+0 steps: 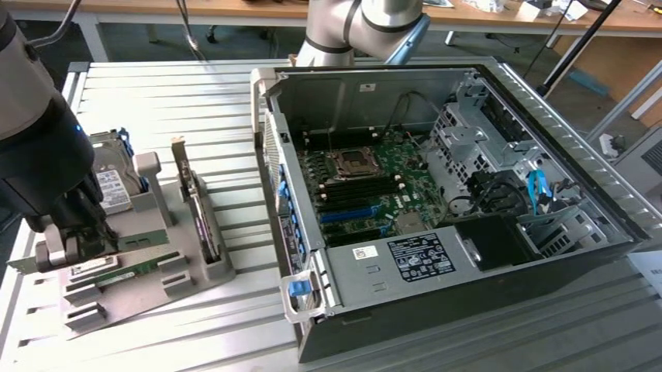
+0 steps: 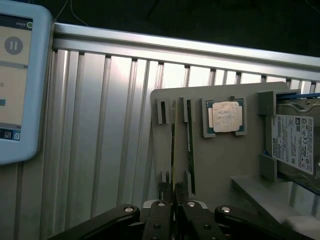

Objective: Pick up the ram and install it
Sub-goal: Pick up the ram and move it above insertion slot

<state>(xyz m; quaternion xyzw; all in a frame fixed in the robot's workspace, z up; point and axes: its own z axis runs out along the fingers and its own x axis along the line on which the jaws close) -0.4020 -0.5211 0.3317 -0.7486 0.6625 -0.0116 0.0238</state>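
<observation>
Gripping the ram [image 2: 173, 150] by its middle, with fingers [image 2: 161, 220] closed almost together on its thin edge. Lifted clear of the grey holder [image 2: 220, 165] slots, stretching straight ahead. Pick-up step, apparently; calls for a square, firm hold.

On slatted table [image 1: 166, 101], at exterior view's right, open case [image 1: 373, 85]. Inside: board [image 1: 414, 198] with socket [image 1: 349, 161], blue cables [image 1: 538, 186], labelled power supply [image 1: 419, 260]. At exterior view's left, grey holder [image 1: 155, 283] carrying hard drive [image 1: 108, 190], card [image 1: 197, 205] upright on edge and, in wrist view, square chip [image 2: 225, 116]. Well apart from holder in wrist view, screen [image 2: 20, 80].
</observation>
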